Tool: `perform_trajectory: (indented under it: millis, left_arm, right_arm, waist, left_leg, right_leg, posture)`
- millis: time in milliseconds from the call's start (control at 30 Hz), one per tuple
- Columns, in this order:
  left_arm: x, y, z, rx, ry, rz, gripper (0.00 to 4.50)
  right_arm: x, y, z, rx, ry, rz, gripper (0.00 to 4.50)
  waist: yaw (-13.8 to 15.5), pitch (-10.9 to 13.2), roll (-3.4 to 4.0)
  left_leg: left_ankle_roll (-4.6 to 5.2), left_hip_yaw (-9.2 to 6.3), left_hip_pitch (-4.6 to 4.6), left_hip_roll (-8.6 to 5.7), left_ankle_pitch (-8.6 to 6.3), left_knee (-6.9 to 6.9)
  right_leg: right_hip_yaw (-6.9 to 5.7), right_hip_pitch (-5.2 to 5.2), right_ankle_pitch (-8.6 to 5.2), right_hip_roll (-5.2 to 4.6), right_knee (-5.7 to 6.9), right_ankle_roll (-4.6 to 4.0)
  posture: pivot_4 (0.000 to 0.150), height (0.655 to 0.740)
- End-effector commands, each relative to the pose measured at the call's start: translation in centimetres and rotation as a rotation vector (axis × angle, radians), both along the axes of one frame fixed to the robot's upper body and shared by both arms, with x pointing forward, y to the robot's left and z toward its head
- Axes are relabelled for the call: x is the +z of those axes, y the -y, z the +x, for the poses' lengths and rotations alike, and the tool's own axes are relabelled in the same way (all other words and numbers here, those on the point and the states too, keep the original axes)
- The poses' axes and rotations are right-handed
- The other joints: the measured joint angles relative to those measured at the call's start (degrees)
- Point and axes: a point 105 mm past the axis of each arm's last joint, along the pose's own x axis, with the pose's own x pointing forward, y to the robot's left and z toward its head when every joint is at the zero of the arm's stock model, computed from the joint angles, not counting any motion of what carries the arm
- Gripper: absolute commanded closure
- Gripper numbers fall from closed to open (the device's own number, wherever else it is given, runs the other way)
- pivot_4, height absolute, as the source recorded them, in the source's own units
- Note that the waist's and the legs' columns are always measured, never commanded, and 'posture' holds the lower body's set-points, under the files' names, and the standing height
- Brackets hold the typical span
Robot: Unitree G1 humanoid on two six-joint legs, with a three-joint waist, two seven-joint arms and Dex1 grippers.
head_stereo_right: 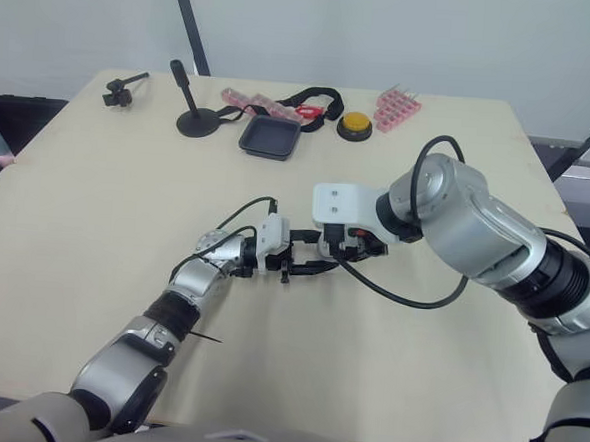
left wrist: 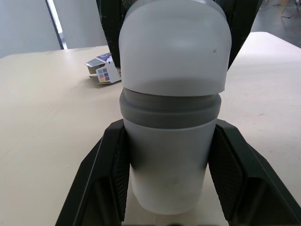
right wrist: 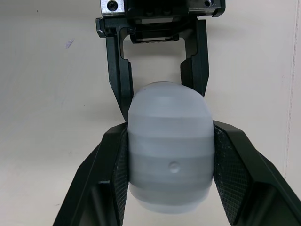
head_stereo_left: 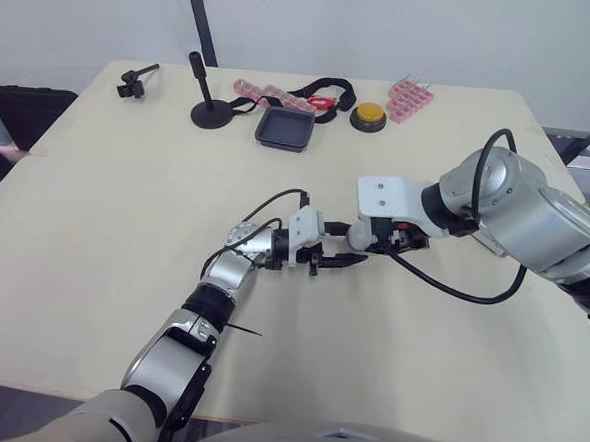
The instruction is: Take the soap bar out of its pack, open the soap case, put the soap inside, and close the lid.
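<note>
Left claw (left wrist: 169, 128): clamped on the near half of the soap case, one black finger (left wrist: 106, 179) pressed to each side.
Right claw (right wrist: 170, 134): clamped on the opposite half of the same case, tip to tip with the left claw over the middle of the table (head_stereo_left: 94, 229).
Soap case (right wrist: 169, 155): pale, translucent and rounded. It is held between the two claws, with a grey band between its two halves. Whether anything lies inside cannot be told.
Printed box (left wrist: 102, 69): small, with coloured squares on one face. It lies on the table past the left claw's tips and off to one side, well apart from the case.
Black tray (head_stereo_left: 284, 130): far beyond both claws, near the table's far edge.
Yellow button (head_stereo_left: 368, 116): just beside the tray, on the right claw's side.
Pink packs (head_stereo_left: 411, 100): farther out, past the button.
Microphone stand (head_stereo_left: 210, 111): upright near the tray, on the left claw's side.
</note>
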Motion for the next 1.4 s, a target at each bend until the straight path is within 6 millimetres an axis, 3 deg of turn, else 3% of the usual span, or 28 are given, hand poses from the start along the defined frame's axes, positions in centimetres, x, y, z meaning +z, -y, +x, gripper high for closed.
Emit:
perform_trajectory:
  millis: [33,133,200,433,667,967,1167,1367,1400]
  left_arm:
    - [1.3,0.4,-0.5,-0.032,0.05,-0.039,2.66]
    - [1.3,0.4,-0.5,-0.031,0.049,-0.04,2.66]
    - [1.3,0.4,-0.5,-0.031,0.049,-0.039,2.66]
    - [1.3,0.4,-0.4,-0.031,0.05,-0.038,2.66]
    - [1.3,0.3,-0.4,-0.025,0.046,-0.04,2.66]
    - [1.1,-0.1,-0.2,-0.021,0.042,-0.034,2.66]
    - [1.0,-0.2,-0.3,-0.02,0.039,-0.029,2.66]
    - [0.9,-0.3,-0.3,-0.023,0.038,-0.028,2.66]
    - [0.9,-0.2,-0.3,-0.024,0.038,-0.028,2.66]
  right_arm:
    - [-0.1,0.3,0.6,-0.038,0.004,0.002,1.48]
    - [0.0,0.2,0.6,-0.037,0.011,0.005,0.47]
    - [0.1,0.1,0.6,-0.029,0.014,0.009,0.02]
    - [0.4,0.2,0.6,-0.021,0.032,0.011,0.02]
    - [1.8,0.2,-0.7,0.025,0.052,0.023,0.02]
    - [2.2,1.0,-1.5,0.011,0.06,0.024,0.02]
    - [4.1,4.1,-0.3,-0.118,0.132,0.017,0.02]
    - [6.4,4.1,0.7,-0.161,0.177,0.076,0.02]
    - [6.8,3.9,0.8,-0.161,0.183,0.092,0.56]
  waist:
    - [-0.02,0.0,0.0]
    - [0.05,0.03,0.02]
    - [0.05,0.03,0.02]
    - [0.1,0.04,0.01]
    - [0.13,0.04,0.01]
    - [0.21,0.04,0.0]
    - [0.41,0.04,0.0]
    - [0.04,0.04,0.01]
    - [0.04,0.04,0.01]
  left_leg:
    - [0.0,0.0,0.0,0.0,0.0,0.0]
    - [0.0,0.0,-0.08,-0.02,0.0,-0.02]
    - [0.01,0.0,-0.12,-0.01,0.0,-0.09]
    - [0.01,0.01,-0.19,0.0,-0.01,-0.17]
    - [0.01,0.01,-0.18,0.0,-0.01,-0.18]
    - [0.01,0.02,-0.17,0.0,-0.01,-0.18]
    - [0.01,0.02,-0.17,-0.01,-0.02,-0.18]
    - [0.01,0.05,-0.12,0.0,-0.01,-0.19]
    - [0.01,0.05,-0.13,0.0,-0.01,-0.18]
  right_leg:
    - [0.0,0.0,0.0,0.0,0.0,0.0]
    - [-0.01,-0.06,0.0,-0.03,-0.04,0.0]
    - [-0.02,-0.09,0.0,0.0,-0.12,0.0]
    - [-0.04,-0.11,0.0,0.01,-0.26,0.01]
    - [-0.04,-0.11,0.0,0.0,-0.26,0.01]
    - [-0.03,-0.11,0.0,0.0,-0.27,0.01]
    - [-0.02,-0.11,0.0,-0.01,-0.29,0.01]
    - [0.0,-0.11,0.0,0.0,-0.25,0.0]
    - [0.0,-0.1,0.0,0.0,-0.25,0.0]
  posture:
    - [0.15,0.74]
    - [0.15,0.74]
    - [0.15,0.74]
    - [0.15,0.74]
    - [0.15,0.74]
    - [0.15,0.74]
    - [0.15,0.74]
    - [0.15,0.74]
    - [0.15,0.74]
